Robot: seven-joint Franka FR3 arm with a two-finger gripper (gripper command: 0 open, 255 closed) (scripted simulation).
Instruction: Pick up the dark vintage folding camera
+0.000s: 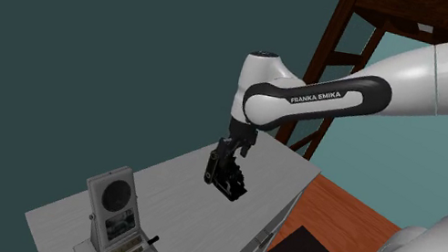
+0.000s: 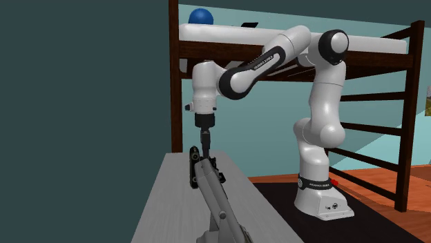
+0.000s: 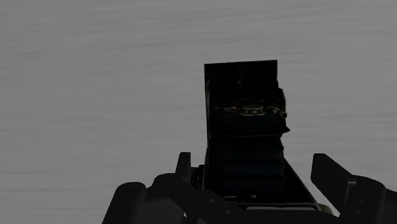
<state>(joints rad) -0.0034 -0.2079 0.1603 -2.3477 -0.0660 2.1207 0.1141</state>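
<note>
The dark folding camera (image 1: 226, 176) stands upright on the grey table (image 1: 173, 205), toward its far end. My black gripper (image 1: 235, 150) hangs straight down over the camera's top, fingers reaching its upper part. In the second exterior view the gripper (image 2: 204, 148) is directly above the camera (image 2: 200, 172). In the wrist view the camera (image 3: 245, 121) lies between my fingers (image 3: 331, 175), which stand apart on either side of it with a gap showing at the right one; the gripper (image 3: 257, 170) is open.
A grey device with a round dial (image 1: 111, 214) stands near the table's near end, and looms in the foreground of the second exterior view (image 2: 219, 214). A dark wooden bunk bed (image 2: 290, 52) rises behind the arm. The table's edge (image 1: 276, 226) drops to a reddish floor.
</note>
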